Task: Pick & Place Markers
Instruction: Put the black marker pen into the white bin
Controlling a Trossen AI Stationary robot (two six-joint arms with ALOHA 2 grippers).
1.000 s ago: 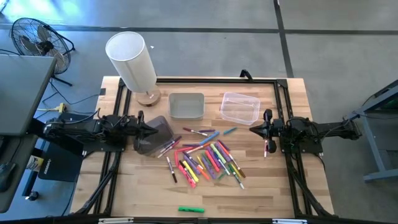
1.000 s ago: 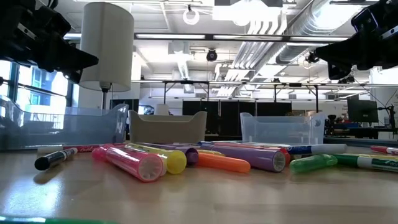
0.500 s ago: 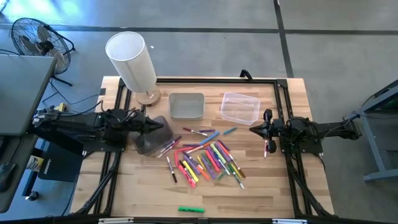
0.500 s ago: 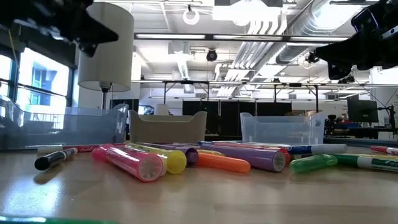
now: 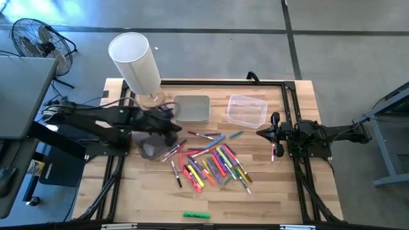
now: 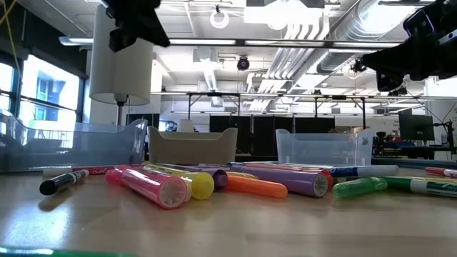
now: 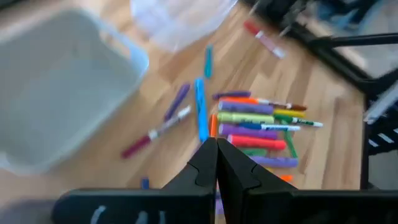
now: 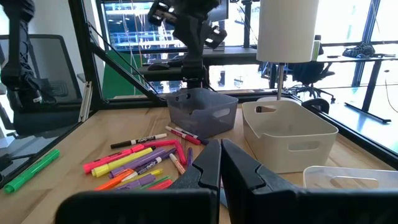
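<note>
Markers (image 5: 208,163) in a loose heap at mid-table, crossed and overlapping, between the two arms. Nearest the front edge, a lone green highlighter (image 5: 196,215), well apart from the heap. Probably light, stiff and smooth-barrelled; round, so apt to roll or skid at a nudge. Best pinched across the barrel near its middle, cap left alone, beginning with an outlier lying flat and free rather than one buried under others. Thin pens likely harder to catch than the fat highlighters.

Left gripper (image 5: 174,130) pressed shut with nothing in it, raised above the edge of a smoky grey bin (image 5: 153,148), next to the heap. Right gripper (image 5: 262,132) likewise closed and empty, parked at the table's right side, with a red marker (image 5: 275,151) lying just beside it.

Farther back, a pale grey bin (image 5: 192,108) and a clear bin (image 5: 246,110) side by side, no marker visible in either. Beyond those, a lamp (image 5: 134,61) at the back left corner.

Only from table height: the thickness of things, such as a fat pink highlighter (image 6: 153,187) end-on and a slim black pen (image 6: 64,180) lying apart, yet nothing of the heap's layout. Only from above: that layout, but flattened. Only from the left wrist: what the closed jaws point toward, a blue pen (image 7: 200,109) at the heap's fringe. Only from the right wrist and table height: the left arm's height over the smoky bin.
</note>
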